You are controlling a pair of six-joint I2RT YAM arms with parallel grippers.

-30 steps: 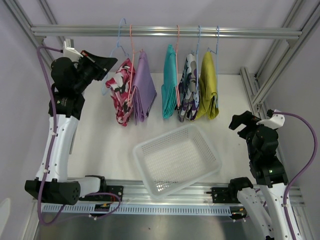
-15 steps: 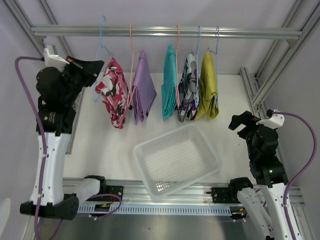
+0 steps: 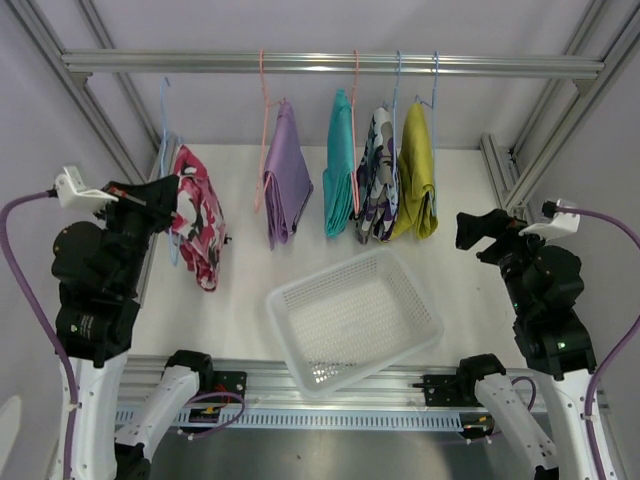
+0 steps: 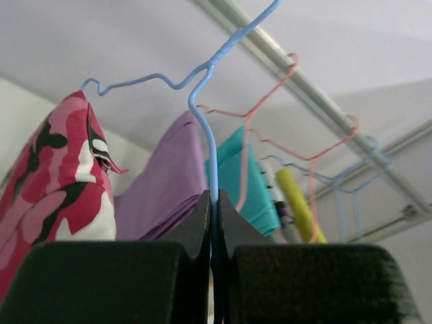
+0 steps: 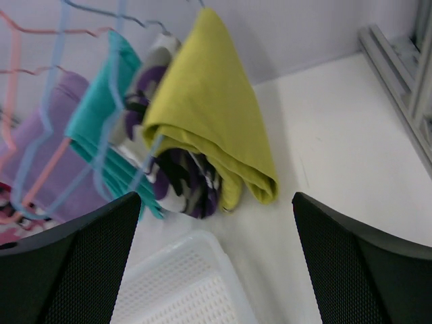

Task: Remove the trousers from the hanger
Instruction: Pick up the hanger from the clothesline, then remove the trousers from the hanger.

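The left tool (image 4: pixel 214 202) pinches the blue hanger (image 4: pixel 202 115) bearing the red-and-white shorts (image 4: pixel 61 182); the right tool (image 5: pixel 212 202) gapes wide, touching nothing.

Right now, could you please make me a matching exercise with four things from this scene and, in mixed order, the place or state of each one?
Things:
1. red-and-white patterned shorts
2. mustard yellow shorts
3. white basket
4. right claw

Places or states:
A. open, holding nothing
B. on the blue hanger gripped by the left claw
C. empty, on the table
D. rightmost on the rail

Pairs: 1-B, 2-D, 3-C, 4-A
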